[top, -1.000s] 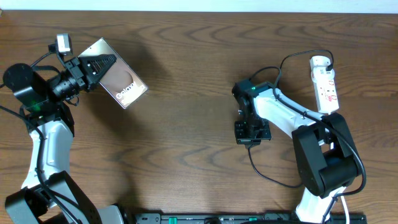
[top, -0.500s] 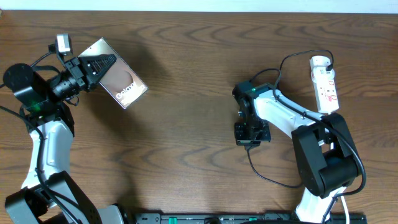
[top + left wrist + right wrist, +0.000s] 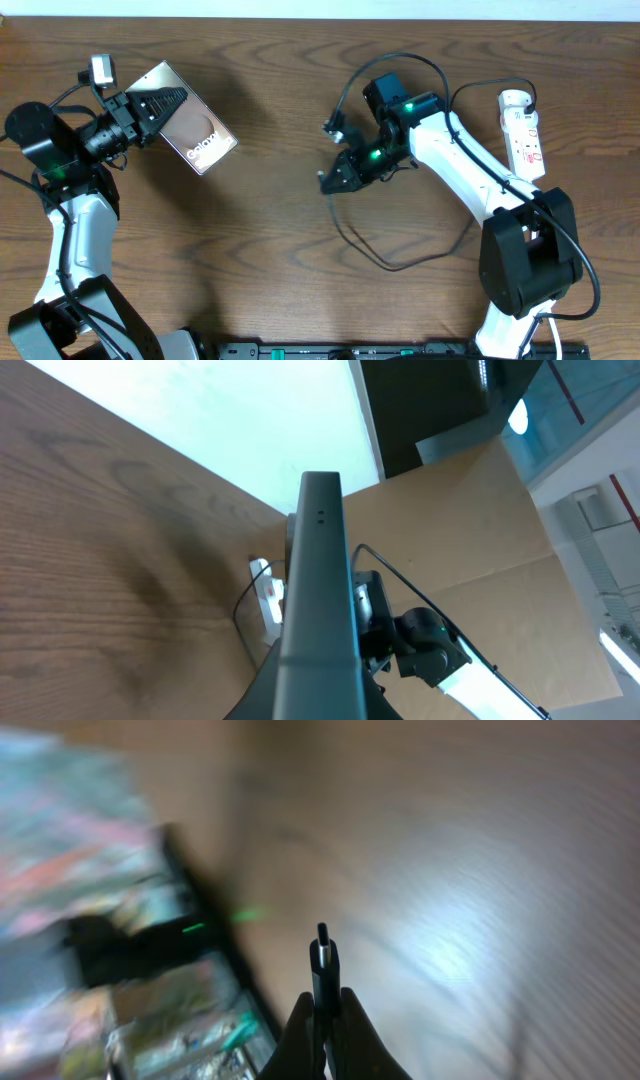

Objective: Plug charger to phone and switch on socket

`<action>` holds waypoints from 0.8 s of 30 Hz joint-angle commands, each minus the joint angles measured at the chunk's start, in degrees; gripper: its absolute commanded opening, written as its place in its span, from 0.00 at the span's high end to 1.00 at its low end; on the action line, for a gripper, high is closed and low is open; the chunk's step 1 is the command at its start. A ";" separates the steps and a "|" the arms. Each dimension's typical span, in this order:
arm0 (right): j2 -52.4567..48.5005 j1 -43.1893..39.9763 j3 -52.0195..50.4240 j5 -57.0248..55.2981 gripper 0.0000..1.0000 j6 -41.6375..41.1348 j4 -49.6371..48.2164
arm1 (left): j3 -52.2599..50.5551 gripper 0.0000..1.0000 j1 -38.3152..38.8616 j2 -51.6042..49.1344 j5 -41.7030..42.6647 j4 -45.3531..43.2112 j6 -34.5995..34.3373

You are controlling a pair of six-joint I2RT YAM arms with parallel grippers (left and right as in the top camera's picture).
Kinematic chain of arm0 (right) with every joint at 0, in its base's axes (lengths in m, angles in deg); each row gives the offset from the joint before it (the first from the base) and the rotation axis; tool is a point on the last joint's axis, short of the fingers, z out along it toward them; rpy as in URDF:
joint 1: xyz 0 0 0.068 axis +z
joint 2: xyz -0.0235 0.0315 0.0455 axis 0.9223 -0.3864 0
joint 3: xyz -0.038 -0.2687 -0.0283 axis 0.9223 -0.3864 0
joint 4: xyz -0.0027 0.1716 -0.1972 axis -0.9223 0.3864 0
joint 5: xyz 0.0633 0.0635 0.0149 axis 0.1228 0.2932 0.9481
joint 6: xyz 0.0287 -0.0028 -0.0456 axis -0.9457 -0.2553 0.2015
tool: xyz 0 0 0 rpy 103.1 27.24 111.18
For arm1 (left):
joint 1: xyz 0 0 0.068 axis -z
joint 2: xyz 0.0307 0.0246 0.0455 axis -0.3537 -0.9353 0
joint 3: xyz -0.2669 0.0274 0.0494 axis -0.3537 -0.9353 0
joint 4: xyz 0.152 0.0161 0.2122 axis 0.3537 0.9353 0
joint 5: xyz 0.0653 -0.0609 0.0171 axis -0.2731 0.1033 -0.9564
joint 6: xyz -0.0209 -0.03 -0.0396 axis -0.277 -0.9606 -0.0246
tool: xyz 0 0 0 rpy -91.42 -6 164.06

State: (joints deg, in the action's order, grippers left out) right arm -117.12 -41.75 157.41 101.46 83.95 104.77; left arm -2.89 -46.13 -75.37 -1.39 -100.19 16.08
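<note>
left gripper point(image 3: 152, 103) no change: clamped on the phone point(image 3: 203, 138), holding it tilted up off the table point(image 3: 280, 300), with the free end reaching out ahead of the gripper toward the right arm. The left wrist view shows it edge-on in the grip.

The change is on the right. A second ago the right gripper point(image 3: 328, 183) sat low over the table, nearer its own base. Now it's swung up and across toward the phone, pinched tight on the charger point(image 3: 352, 238) connector, whose tip pokes out ahead of the fingers point(image 3: 298, 1038) in the wrist view. The cable trails slack below and behind it, looping on the table. There's still a wide gap to the phone. The right wrist view is smeared, so it looks mid-transit.

Read: pick done, approach to the port started, alignment is the hard bit.

The socket point(image 3: 524, 130) lies well behind the right gripper, untouched; can't tell the switch state.
</note>
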 commanded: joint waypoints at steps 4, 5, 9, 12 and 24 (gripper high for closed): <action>0.09 3.65 0.79 21.16 0.99 17.05 -0.26 | 1.36 0.93 -0.07 0.33 2.25 -0.72 1.07; 0.09 4.44 0.79 21.62 0.99 17.05 -0.74 | 1.36 0.93 0.20 0.33 2.89 -0.72 1.70; 0.09 6.95 0.79 23.43 0.99 16.81 -3.80 | 1.36 0.92 1.84 0.33 3.91 -0.72 2.14; 0.09 8.11 0.79 23.80 0.99 14.53 -6.47 | 1.36 0.93 3.50 0.33 4.09 -0.72 3.06; 0.09 8.68 0.79 26.18 0.99 9.81 -12.11 | 1.36 0.93 9.97 0.33 4.33 -0.72 5.25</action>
State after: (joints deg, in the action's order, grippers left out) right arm -117.12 -33.32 157.52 124.78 95.23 93.08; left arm -2.89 -37.49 -75.37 1.78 -100.22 19.60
